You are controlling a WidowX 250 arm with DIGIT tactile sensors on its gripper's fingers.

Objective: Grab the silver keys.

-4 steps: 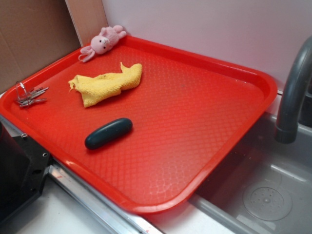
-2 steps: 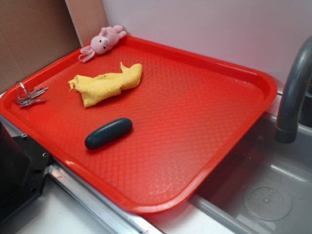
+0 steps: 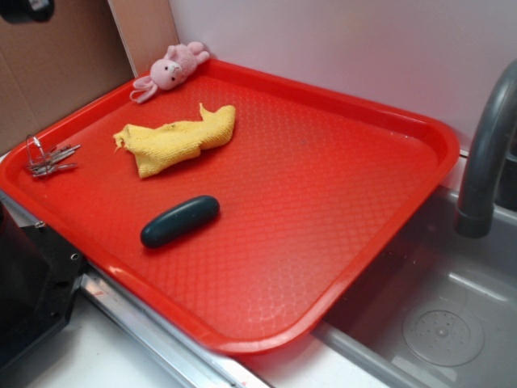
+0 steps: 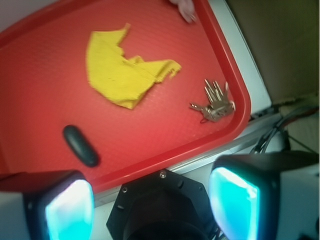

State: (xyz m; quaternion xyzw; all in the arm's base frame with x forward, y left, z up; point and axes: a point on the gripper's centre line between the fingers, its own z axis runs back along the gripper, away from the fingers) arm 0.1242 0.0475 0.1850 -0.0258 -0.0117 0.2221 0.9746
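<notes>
Exterior view: red tray (image 3: 323,202) covers most of the worktop, its right edge hanging over a sink (image 3: 440,323) with a grey tap (image 3: 485,162).
Keys: silver keys (image 3: 47,159) lie at the tray's left corner, touching the rim; in the wrist view the keys (image 4: 214,102) sit close to the tray's right rim, fanned out from their ring.
Cloth: yellow cloth (image 3: 176,139) lies crumpled near the keys, toward the tray's back-left edge.
Capsule: dark capsule (image 3: 179,221) rests near the front-left edge, apart from cloth and keys.
Toy: pink plush (image 3: 170,70) lies on the tray's back corner rim.
Gripper: gripper (image 4: 152,200) hangs above the worktop's front-left edge, outside the tray; jaws spread wide, holding nothing; both fingers (image 4: 235,200) well apart from the keys.
Arm: only a dark bit (image 3: 24,8) shows at the exterior view's top-left corner.
</notes>
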